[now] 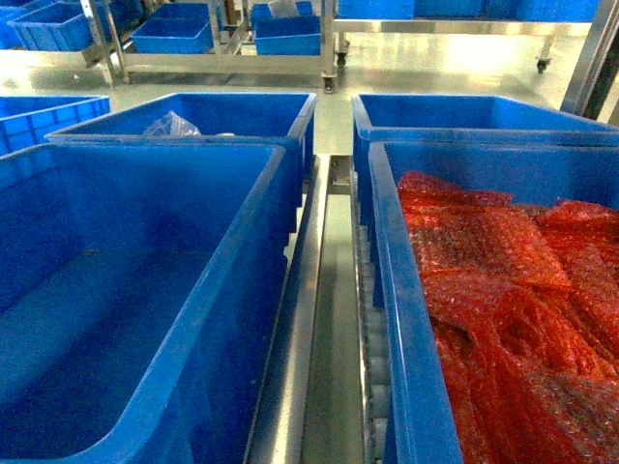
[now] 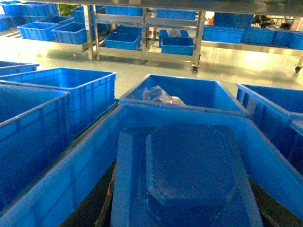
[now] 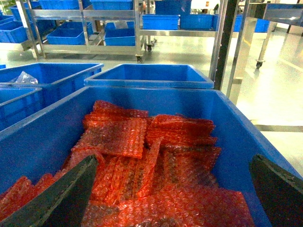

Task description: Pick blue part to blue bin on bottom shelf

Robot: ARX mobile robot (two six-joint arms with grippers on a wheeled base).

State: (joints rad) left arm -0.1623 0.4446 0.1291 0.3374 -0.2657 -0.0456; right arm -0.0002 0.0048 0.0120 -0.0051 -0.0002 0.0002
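Low in the left wrist view, filling the bottom centre: blue part (image 2: 189,175), flat, with a raised eight-sided middle, hanging over the open blue bin (image 2: 66,175). Dark slivers of the left gripper (image 2: 187,198) peeking out at both lower edges of the part, with the contact itself hidden beneath it; cannot tell whether clamped or merely spread under it. No sign of the part or of either arm in the head view, only the same bin's bare blue rim (image 1: 261,242) at lower left.

Across the lower corners of the right wrist view: right gripper (image 3: 173,161) with fingers wide apart, holding nothing, poised over red bubble-wrap bags (image 3: 142,156) in the neighbouring bin (image 3: 236,132). Between the two bins in the head view: steel rail and white rollers of the bottom shelf (image 1: 314,319).

Judged stage: part above its target, release not yet made.

Risks from here:
- Letting go while off-centre: could catch the part's broad edge on the bin rim and leave it tilted or tip it onto the rail.
- Dropping from height: likely to make so flat a piece slide or land on edge.
- Weak or uneven hold, if any: could let the part slip early.
- Drifting right: wrong bin, among the red bags.
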